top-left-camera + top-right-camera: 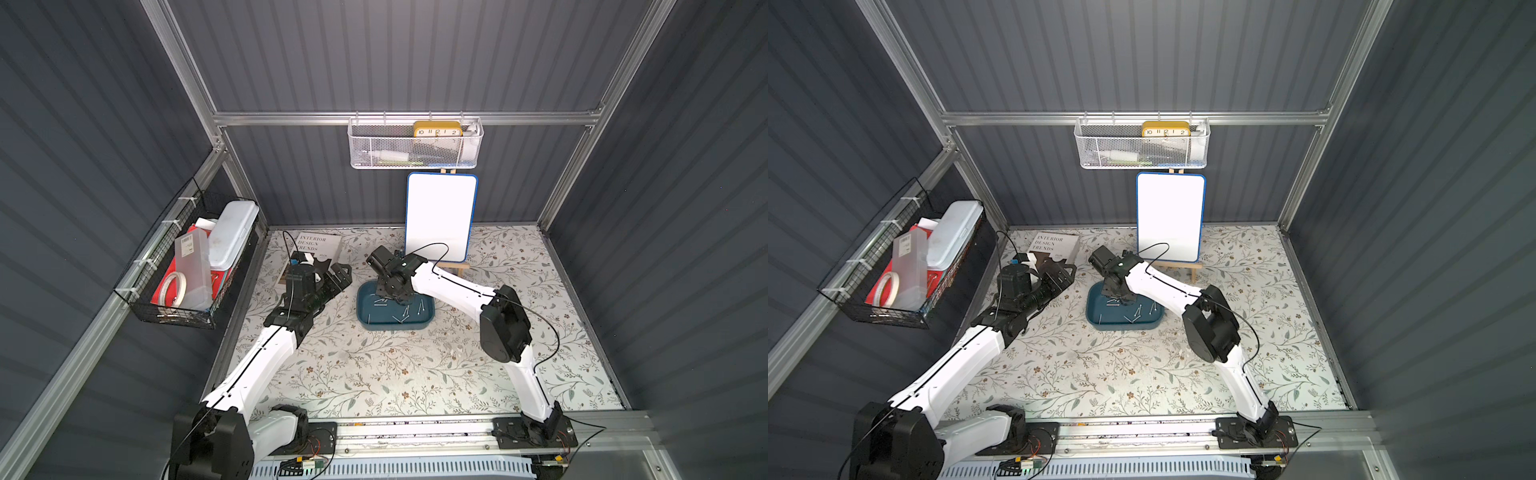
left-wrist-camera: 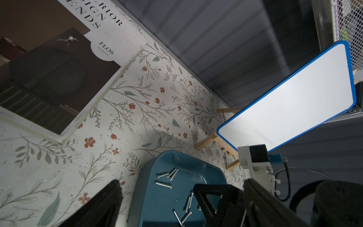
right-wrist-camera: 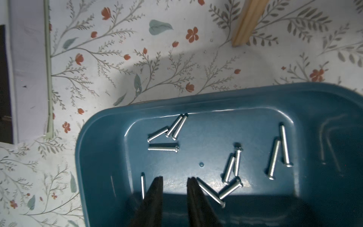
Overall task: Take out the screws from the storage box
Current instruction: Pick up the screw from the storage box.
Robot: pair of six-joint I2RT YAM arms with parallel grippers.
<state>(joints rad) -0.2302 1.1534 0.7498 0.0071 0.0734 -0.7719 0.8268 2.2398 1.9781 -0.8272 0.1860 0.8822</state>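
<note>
While over the storage box (image 3: 102,157), right gripper (image 3: 174,179): narrowly parted, empty
left gripper (image 1: 340,276): wide, empty
screws (image 3: 163,147): loose on its floor
handling: light, stiff, slippery I'd guess; pinch mid-shank

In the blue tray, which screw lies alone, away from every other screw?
The thin screw at the foot of the storage box's side wall, close beside the fingers of the right gripper. All other screws lie in pairs or clusters further in.
</note>
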